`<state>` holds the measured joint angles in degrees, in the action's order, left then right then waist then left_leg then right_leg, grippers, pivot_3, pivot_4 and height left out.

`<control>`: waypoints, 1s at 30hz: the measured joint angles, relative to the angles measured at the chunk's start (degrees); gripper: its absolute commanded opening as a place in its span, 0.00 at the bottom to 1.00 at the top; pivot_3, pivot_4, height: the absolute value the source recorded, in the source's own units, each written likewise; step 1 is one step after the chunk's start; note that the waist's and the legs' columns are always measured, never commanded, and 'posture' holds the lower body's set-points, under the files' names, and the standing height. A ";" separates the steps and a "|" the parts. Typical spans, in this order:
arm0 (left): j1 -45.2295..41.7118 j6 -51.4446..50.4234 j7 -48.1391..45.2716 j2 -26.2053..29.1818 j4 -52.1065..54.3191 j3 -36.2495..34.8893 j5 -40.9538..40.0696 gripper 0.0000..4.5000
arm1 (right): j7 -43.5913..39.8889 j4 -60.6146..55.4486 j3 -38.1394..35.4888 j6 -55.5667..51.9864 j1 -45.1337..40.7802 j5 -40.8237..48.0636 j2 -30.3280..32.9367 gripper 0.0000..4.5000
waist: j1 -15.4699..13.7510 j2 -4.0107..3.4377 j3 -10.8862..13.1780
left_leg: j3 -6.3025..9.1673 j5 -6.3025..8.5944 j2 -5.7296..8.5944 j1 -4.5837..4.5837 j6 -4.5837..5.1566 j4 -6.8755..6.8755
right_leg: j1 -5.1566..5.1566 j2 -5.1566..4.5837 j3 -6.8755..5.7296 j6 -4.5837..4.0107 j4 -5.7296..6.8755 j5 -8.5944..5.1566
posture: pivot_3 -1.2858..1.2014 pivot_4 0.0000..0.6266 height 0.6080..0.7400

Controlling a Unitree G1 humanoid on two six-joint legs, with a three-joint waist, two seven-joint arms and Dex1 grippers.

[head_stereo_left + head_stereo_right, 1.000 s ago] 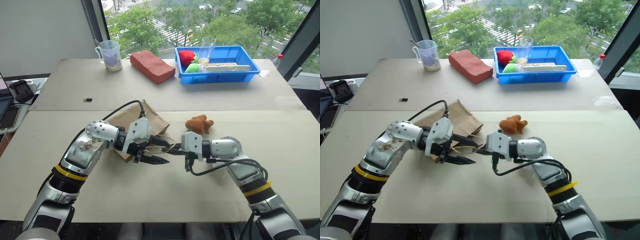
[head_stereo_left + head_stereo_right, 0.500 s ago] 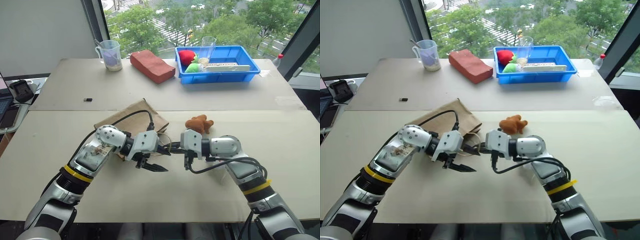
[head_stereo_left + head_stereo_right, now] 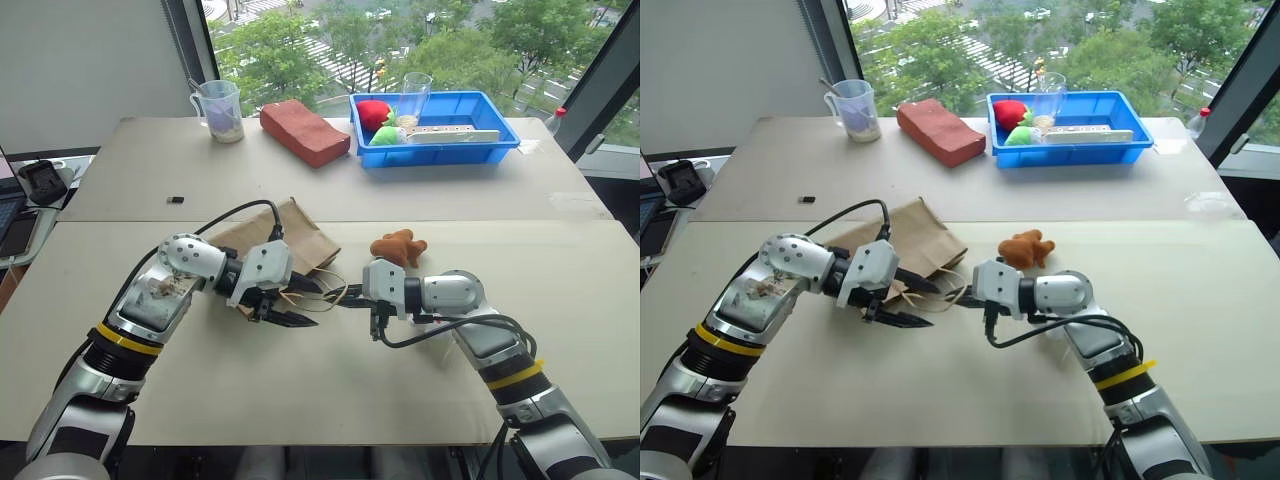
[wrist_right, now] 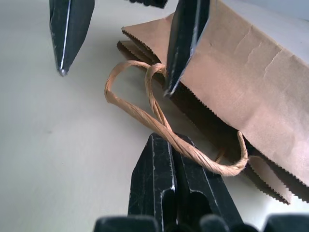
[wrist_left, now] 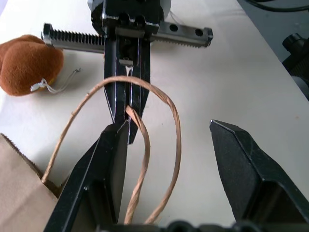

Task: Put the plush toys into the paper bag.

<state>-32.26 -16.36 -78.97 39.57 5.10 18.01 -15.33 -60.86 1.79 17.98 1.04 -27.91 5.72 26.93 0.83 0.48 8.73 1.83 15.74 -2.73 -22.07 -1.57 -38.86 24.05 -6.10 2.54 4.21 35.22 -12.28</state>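
Right gripper (image 3: 352,301): I see its fingers pressed together on a cord handle (image 4: 159,128) of the paper bag (image 3: 283,243), which lies flat mid-table. Left gripper (image 3: 302,303): jaws parted, one finger (image 5: 99,169) inside the handle loops at the bag's mouth, nothing held. Orange-brown plush toy (image 3: 399,247) sits on the table just beyond my right gripper.

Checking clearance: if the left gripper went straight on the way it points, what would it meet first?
Probably the shut right gripper, pinching the tan paper bag's cord handle dead ahead between the left gripper's open jaws.
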 measured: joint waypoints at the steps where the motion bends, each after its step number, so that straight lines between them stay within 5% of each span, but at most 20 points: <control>1: 0.57 0.50 -0.07 -0.51 -0.11 0.54 0.18 0.63 | -0.06 -0.27 0.00 -0.09 -0.06 0.01 -0.10 0.00 | -0.06 0.00 0.00 | 0.00 0.00 0.00 0.00 0.00 -0.01 | 0.00 0.00 0.00 0.00 0.00 0.00 | 0.52 0.24 1.00; 30: -1.36 0.35 -1.40 -1.09 1.65 -0.90 -0.56 0.63 | -0.36 -0.43 -0.29 -0.18 -0.08 0.00 0.37 0.00 | 0.10 0.00 0.00 | 0.00 0.01 0.00 0.00 0.02 -0.02 | 0.01 0.00 0.00 0.00 0.02 0.00 | 0.52 0.24 1.00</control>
<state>-33.62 -16.01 -80.38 38.48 6.74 17.11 -15.89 -61.23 1.36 17.70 0.87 -27.99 5.73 27.30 0.93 0.48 8.73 1.82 15.75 -2.73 -22.07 -1.55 -38.88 24.06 -6.10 2.54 4.21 35.24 -12.29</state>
